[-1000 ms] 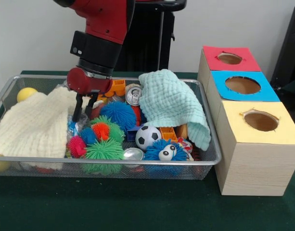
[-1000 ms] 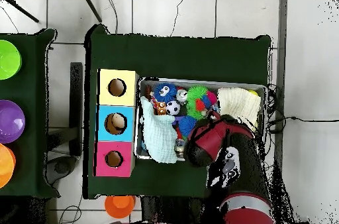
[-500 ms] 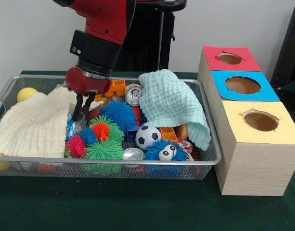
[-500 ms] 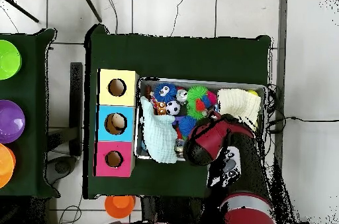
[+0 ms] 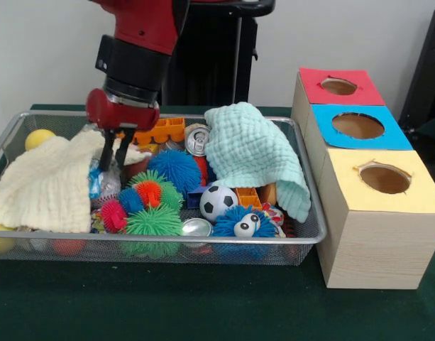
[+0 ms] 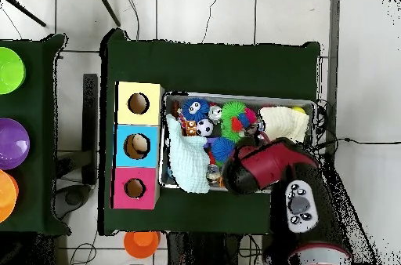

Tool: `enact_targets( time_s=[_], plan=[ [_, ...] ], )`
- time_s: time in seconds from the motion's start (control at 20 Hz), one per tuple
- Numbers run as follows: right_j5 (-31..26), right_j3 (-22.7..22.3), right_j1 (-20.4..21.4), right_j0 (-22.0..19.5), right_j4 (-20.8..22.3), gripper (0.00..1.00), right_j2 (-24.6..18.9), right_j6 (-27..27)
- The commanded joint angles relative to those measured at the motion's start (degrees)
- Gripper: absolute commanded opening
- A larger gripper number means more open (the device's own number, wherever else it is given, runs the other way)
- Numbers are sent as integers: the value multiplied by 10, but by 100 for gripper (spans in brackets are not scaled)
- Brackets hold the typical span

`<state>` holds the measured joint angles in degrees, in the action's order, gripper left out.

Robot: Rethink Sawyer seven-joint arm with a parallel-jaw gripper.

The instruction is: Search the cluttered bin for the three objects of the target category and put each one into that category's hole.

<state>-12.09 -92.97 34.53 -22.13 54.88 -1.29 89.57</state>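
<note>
- The wire bin (image 5: 302,238) sits on the green counter (image 5: 203,312), with a row of three wooden boxes just beside it on the side nearest the mint cloth.
- Each box has a round hole in its top: the red box (image 5: 339,87) lies farthest back, the blue box (image 5: 358,126) in the middle, the yellow box (image 5: 384,179) at the front.
- The hand (image 5: 114,160) hangs over the bin's end away from the boxes, its two dark fingers (image 5: 123,150) pointing down with a narrow gap between them; a clear plastic bag with a blue packet is gripped in it.
- The fingertips sit just beside the cream cloth (image 5: 43,188), above small items at its edge.
- In the bin lie a blue spiky ball (image 5: 176,169), a green spiky ball (image 5: 153,222), a soccer ball (image 5: 218,202), a can (image 5: 197,142), an orange toy block (image 5: 160,131) and a yellow ball (image 5: 38,137).
- The mint cloth (image 5: 256,153) drapes over the bin's end beside the boxes.
</note>
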Motion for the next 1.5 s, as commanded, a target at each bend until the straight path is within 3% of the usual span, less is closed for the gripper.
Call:
enact_targets(
  time_s=[0.05, 0.3, 0.7, 1.25, 1.5],
  plan=[
    [-132, -135, 144, -104, -91, 0, -146, -178],
    [-192, -183, 222, -157, -156, 0, -216, -220],
    [-239, -221, 282, -208, -216, 0, -298, -219],
    [-170, -276, 273, -260, -290, 0, -418, -104],
    [-134, -308, 271, -321, -360, 0, -518, -63]
  ],
)
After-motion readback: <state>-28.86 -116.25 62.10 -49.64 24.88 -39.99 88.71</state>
